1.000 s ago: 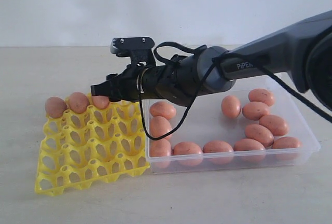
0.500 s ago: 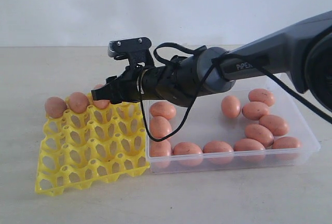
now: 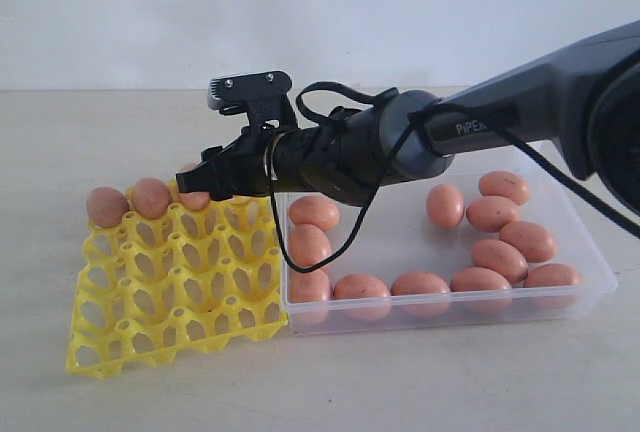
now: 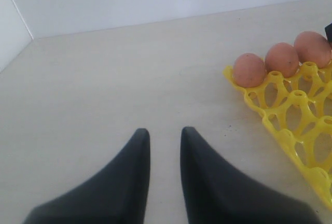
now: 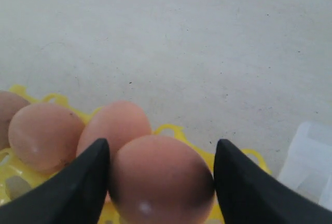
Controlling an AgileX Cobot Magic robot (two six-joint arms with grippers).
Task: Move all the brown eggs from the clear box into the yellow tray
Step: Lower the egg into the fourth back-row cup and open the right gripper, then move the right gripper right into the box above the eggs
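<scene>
Exterior view: our right fingers (image 3: 205, 177) hover over the far row of the yellow tray (image 3: 90, 360), just beside three seated brown eggs (image 3: 150, 197), on its clear box (image 3: 400, 237) side. Left wrist view: left fingers (image 4: 129, 172) slightly parted, empty, off the tray. Right wrist view: a fourth egg (image 5: 161, 180) sits between our right fingers, close against both; gripped or loosed, we cannot tell.

The right arm (image 3: 520, 102) reads, seemingly, "PiPER" in white.
</scene>
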